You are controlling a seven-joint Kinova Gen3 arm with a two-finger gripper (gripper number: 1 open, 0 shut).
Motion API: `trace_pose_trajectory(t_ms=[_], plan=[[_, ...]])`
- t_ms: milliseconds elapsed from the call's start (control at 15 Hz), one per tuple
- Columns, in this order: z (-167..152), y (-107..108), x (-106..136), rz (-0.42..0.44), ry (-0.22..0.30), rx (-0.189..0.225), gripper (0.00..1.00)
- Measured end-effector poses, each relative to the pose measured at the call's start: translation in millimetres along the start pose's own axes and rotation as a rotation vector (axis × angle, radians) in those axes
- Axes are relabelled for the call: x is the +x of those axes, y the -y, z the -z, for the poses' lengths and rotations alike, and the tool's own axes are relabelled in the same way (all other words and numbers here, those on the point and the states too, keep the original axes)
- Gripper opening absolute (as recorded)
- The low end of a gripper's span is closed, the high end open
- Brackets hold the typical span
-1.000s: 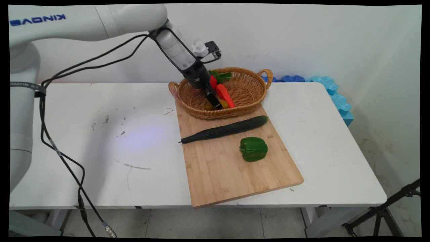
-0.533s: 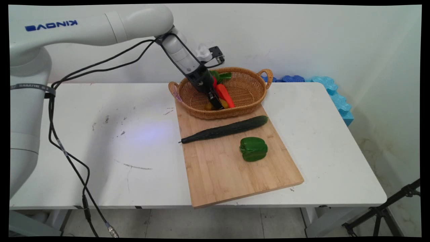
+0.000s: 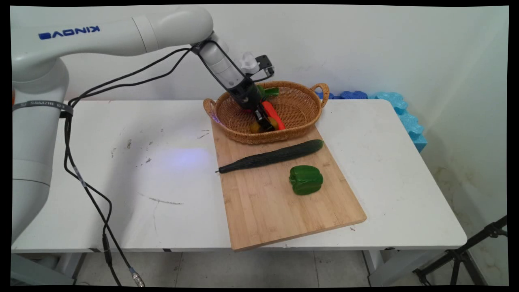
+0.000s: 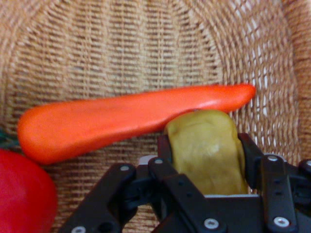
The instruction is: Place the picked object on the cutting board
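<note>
My gripper [image 3: 265, 123] reaches down into the wicker basket [image 3: 300, 132] at the far end of the cutting board. In the hand view the gripper [image 4: 205, 145] is shut on a dull yellow vegetable [image 4: 206, 150], with one black finger on each side of it. An orange carrot [image 4: 121, 119] lies across the basket floor just beyond the yellow vegetable and touches it. A red vegetable [image 4: 19, 194] shows at the lower left of the hand view. In the main view the carrot [image 3: 272, 114] lies right of the gripper, and a green leafy piece [image 3: 269, 91] rests by the far rim.
A long dark cucumber [image 3: 271, 156] lies across the wooden cutting board [image 3: 284, 211] just in front of the basket. A green bell pepper [image 3: 306, 179] sits on the board nearer the front. Blue foam pieces [image 3: 401, 109] line the table's far right edge.
The arm has swung a little to the right, and the gripper has shifted right and slightly deeper inside the basket. The cucumber and pepper have not moved.
</note>
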Motion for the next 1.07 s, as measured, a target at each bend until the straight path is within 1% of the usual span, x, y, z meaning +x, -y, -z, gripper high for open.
trace_pose_trajectory(t_ms=[267,533,667,867,1067], plan=[[22,-5,10,-0.010,-0.033,0.014,0.00],[73,-25,17,-0.006,-0.080,0.024,0.00],[106,-46,18,0.010,-0.109,0.012,0.00],[145,-84,10,0.031,-0.139,-0.020,0.00],[162,-114,-3,0.039,-0.149,-0.042,0.00]])
